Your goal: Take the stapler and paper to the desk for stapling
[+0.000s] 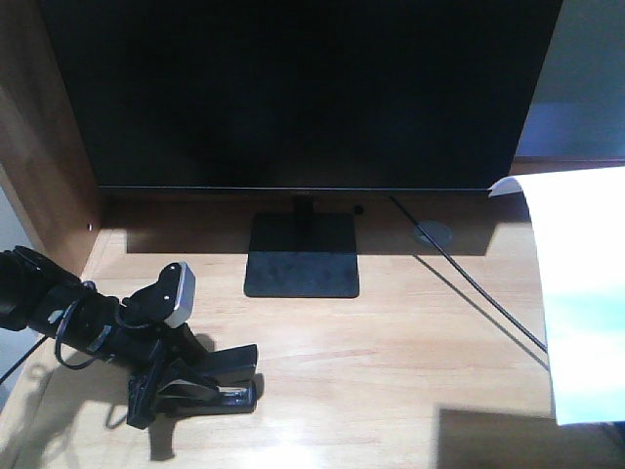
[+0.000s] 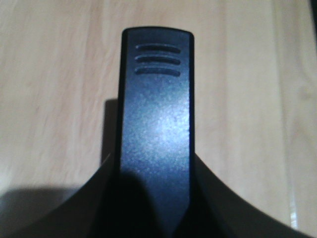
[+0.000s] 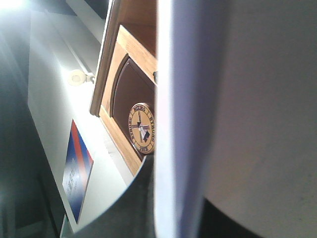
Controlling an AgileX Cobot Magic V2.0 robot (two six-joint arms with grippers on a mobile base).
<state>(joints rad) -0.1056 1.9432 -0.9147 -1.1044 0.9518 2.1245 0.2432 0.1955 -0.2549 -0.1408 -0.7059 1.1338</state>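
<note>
We see the left gripper (image 1: 161, 386) pinching the rear of the stapler (image 1: 220, 376), small and black. It sits low at the front left of the desk (image 1: 391, 371), in front and to the left of the stand (image 1: 301, 256) of a large black monitor (image 1: 303, 93). In the left wrist view its ribbed black top runs straight up from between the dark fingers (image 2: 64, 210). The paper (image 1: 586, 293) hangs white over the desk's right side, its upper left corner curled, and in the right wrist view we see it edge-on, passing between the fingers of the right gripper (image 3: 178, 218), which look pressed onto it.
</note>
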